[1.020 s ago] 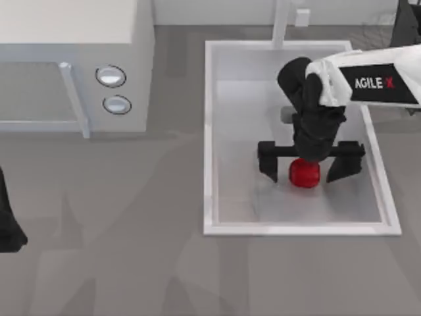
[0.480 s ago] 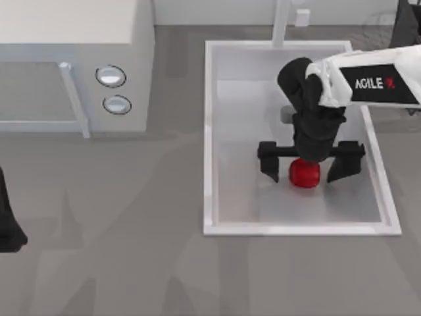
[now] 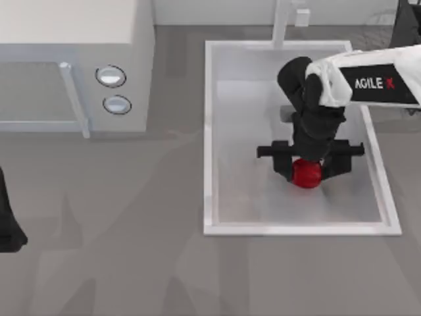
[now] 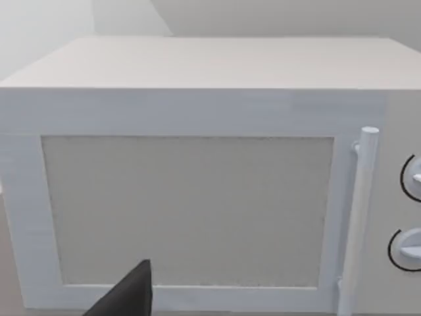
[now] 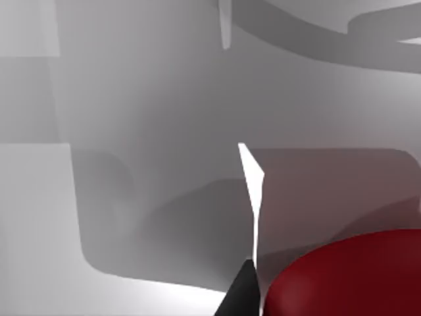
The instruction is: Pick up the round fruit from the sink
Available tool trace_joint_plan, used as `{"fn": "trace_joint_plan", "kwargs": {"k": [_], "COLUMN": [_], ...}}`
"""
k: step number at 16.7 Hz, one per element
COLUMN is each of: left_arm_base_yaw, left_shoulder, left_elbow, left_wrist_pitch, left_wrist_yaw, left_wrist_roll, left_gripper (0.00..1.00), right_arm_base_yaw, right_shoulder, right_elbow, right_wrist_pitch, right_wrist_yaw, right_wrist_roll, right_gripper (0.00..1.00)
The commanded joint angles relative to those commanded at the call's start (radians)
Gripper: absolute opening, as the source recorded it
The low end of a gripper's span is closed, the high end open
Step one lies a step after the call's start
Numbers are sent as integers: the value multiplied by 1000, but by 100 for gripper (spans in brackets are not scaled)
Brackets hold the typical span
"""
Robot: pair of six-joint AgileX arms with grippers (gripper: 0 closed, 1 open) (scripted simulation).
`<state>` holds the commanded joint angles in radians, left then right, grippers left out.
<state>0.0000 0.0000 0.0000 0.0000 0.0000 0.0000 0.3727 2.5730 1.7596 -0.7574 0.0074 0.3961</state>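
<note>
Right of centre in the top view, the right gripper is clamped on the round fruit low in the sink, and that glossy ball could squirt out if the grip sits off-centre.

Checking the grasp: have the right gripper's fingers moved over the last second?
Yes. The right gripper has closed inward on the fruit; against the sink rim, the wrist stayed put.

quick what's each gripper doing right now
Left gripper: parked at the table's left edge; cannot tell.
Right gripper: in the sink, closed on the round fruit.
</note>
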Motion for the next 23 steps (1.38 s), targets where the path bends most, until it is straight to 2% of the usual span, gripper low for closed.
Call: {"fn": "trace_joint_plan", "kwargs": {"k": [1, 2, 9, 14, 18, 23], "left_arm_base_yaw": [0, 0, 0, 0, 0, 0], "left_shoulder": [0, 0, 0, 0, 0, 0], "left_elbow": [0, 0, 0, 0, 0, 0], "left_wrist_pitch": [0, 0, 0, 0, 0, 0], "left_wrist_yaw": [0, 0, 0, 0, 0, 0], "left_wrist_roll": [0, 0, 0, 0, 0, 0], "left_gripper": [100, 100, 100, 100, 100, 100], "right_arm_base_yaw": [0, 0, 0, -2, -1, -2], "right_shoulder": [0, 0, 0, -46, -18, 2], "right_elbow": [0, 0, 0, 82, 318, 779], "right_wrist_pitch": [0, 0, 0, -91, -321, -744], "right_wrist_yaw": [0, 0, 0, 19, 19, 19], "right_wrist_roll": [0, 0, 0, -7, -5, -7], "right_gripper": [2, 0, 0, 0, 0, 0]}}
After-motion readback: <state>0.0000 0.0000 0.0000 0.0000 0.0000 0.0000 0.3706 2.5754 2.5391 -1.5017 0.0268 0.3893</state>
